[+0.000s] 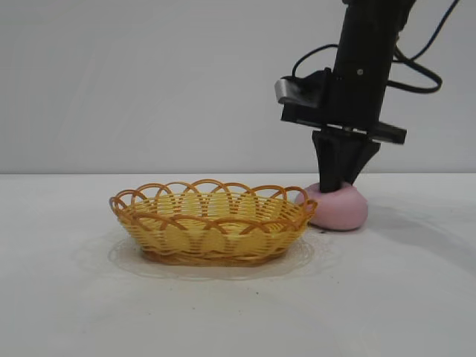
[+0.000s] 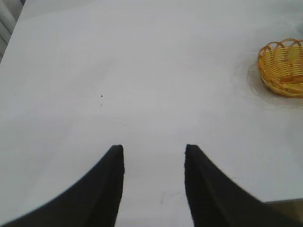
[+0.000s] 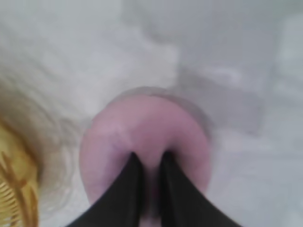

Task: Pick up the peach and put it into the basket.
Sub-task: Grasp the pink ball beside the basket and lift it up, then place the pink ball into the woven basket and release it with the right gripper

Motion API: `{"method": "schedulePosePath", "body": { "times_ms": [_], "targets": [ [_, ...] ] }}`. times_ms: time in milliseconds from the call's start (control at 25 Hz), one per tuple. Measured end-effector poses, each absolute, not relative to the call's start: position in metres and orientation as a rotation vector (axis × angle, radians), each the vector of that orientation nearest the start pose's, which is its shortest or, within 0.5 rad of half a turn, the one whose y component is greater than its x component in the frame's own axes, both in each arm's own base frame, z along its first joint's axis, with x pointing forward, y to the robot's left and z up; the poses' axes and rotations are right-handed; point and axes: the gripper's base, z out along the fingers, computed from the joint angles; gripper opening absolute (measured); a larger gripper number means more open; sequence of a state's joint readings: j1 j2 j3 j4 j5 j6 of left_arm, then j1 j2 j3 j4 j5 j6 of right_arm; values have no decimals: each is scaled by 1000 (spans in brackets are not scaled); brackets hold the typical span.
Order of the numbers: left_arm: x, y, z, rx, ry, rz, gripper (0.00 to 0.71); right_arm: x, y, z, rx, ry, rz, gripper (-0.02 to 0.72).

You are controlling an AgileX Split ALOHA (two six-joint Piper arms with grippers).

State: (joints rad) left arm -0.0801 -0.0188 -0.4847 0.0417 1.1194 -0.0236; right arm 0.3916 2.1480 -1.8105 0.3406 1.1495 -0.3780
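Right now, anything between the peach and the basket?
Nothing separate. The peach sits on the table right beside the basket, with the right gripper pinched shut on its top. Only the basket's own looped rim rises between them, so the peach must go over it.

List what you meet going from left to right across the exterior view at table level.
Basket → peach, just past the basket's right rim on the table, with the right gripper coming down onto its top, fingers pinched nearly together on it.
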Motion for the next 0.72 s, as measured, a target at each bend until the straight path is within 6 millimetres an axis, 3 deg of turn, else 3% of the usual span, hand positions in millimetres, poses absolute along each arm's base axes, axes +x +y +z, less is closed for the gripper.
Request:
{"method": "schedulePosePath", "body": {
  "times_ms": [160, 320, 520, 720],
  "targets": [
    [-8, 4, 268, 56, 2098, -12, 259, 383, 225, 243, -1090, 2700, 557, 0],
    [-8, 4, 268, 56, 2098, -12, 259, 363, 254, 244, -1218, 2677, 579, 0],
    [-8, 4, 268, 56, 2098, -12, 259, 348, 280, 226, -1322, 2685, 587, 0],
    [-8, 4, 268, 56, 2098, -12, 259, 352, 286, 190, -1347, 2769, 548, 0]
  ]
}}
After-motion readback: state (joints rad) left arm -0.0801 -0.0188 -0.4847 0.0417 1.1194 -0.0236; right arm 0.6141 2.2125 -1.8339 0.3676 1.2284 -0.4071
